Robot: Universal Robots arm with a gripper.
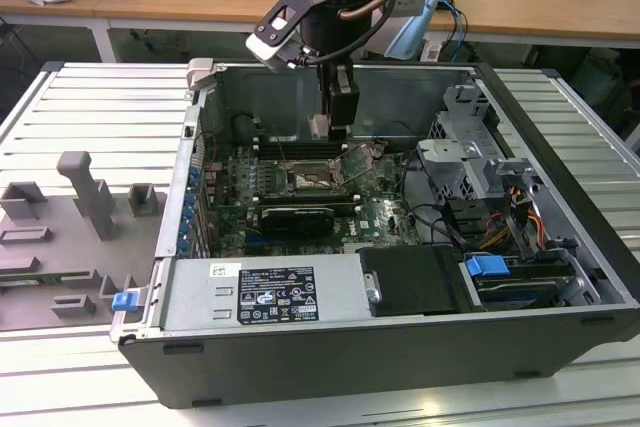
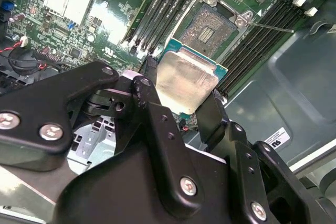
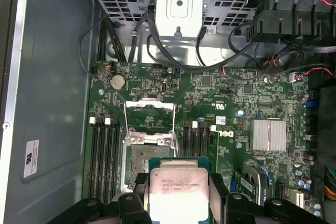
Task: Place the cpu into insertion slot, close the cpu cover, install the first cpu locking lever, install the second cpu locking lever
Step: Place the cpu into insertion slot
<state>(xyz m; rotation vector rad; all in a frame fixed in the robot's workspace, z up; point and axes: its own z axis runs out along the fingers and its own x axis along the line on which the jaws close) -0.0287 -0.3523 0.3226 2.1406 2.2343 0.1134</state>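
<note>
cpu [image 3: 178,190] sat clamped between fingers of gripper [image 2: 184,90], held above green board [image 3: 231,103] near insertion slot [image 2: 210,30], not seated. cpu cover [image 3: 148,116] stood flipped open beside slot.

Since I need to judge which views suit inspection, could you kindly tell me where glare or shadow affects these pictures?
Second wrist view: strong glare whitens the metal top of the cpu, gripped in the hand. First wrist view: softer light, markings on the cpu's top are visible. Exterior view: the case walls shade the board around the insertion slot, while the bench slats are bright.
</note>
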